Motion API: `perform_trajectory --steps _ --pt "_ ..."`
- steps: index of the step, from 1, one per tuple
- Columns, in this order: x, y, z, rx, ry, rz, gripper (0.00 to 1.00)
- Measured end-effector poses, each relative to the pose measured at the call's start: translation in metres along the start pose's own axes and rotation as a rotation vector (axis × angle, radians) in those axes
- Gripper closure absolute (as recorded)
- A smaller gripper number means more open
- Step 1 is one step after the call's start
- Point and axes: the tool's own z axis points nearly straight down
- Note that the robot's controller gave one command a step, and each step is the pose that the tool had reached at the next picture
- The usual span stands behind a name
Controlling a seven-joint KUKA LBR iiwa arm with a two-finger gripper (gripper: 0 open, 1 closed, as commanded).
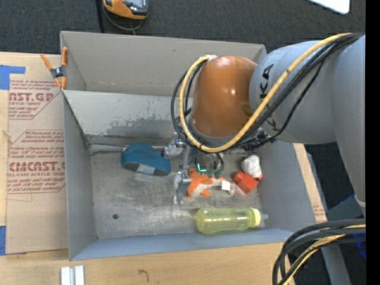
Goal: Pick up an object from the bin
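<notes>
bin [80,177]: grey metal, sloped walls, scuffed floor; a few loose things lie toward its right half.
nearest item: yellow-green bottle [228,220], translucent, on its side along the near wall, cap end to the right, apart from the rest.
next back: orange-and-white piece [200,186], small and irregular, on the floor around the bin's middle, just behind the bottle; its shape is hard to make out.
right of that: red-and-white item [247,176], red block with a white part on top, near the right wall, close to the orange-and-white piece; cannot tell if they touch.
gripper [187,183]: low in the bin, hanging under the orange wrist cover [222,100], right at the left edge of the orange-and-white piece.
gripper state: cannot tell whether wide or narrow; the cover and cables hide most of it. Nothing can be seen held.
task thing: orange-and-white piece, mid-floor, directly at the gripper.
left of gripper: blue rounded object [144,158] with a grey underside, lying on the floor near the back slope, just beside the gripper.
arm [314,94]: grey, comes in from the right over the bin's far right corner, yellow and black cables looped round the cover.
</notes>
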Motion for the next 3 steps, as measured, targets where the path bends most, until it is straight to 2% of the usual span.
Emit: perform_trajectory --steps 1,2,3 --pt "-0.002 0.0 -0.004 -0.001 -0.007 0.001 0.0" --pt "-0.016 0.006 0.027 -0.002 -0.013 0.103 0.0" --pt "-0.044 -0.007 0.053 -0.001 -0.009 0.092 0.0"
